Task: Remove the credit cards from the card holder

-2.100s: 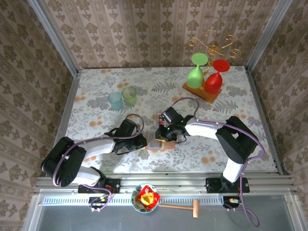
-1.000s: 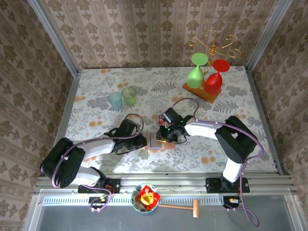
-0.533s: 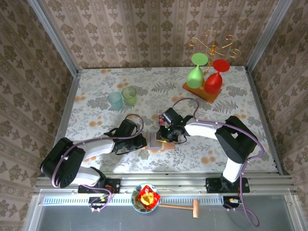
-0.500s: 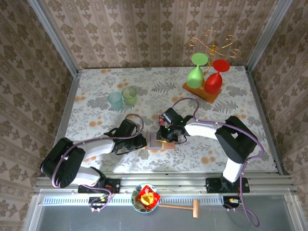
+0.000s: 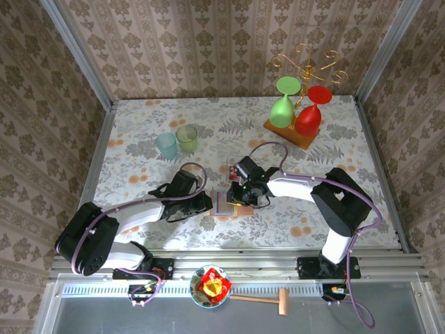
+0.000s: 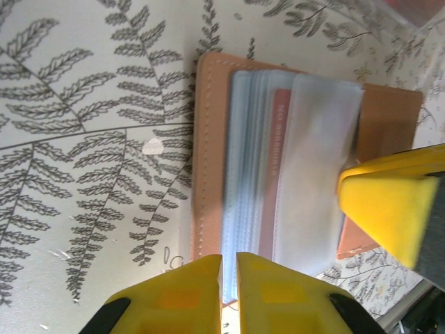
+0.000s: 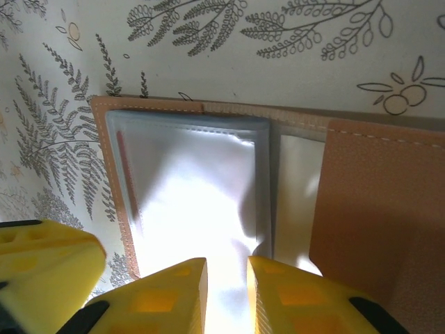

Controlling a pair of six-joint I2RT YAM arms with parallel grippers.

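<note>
While the left gripper hovers empty just over the open card holder mid-way across the table and we cannot tell if the right gripper grips, we judge the credit cards light, stiff and slick, best taken by an exposed edge.

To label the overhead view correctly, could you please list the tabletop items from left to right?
blue cup → green cup → card holder → green wine glass → red wine glass
</note>
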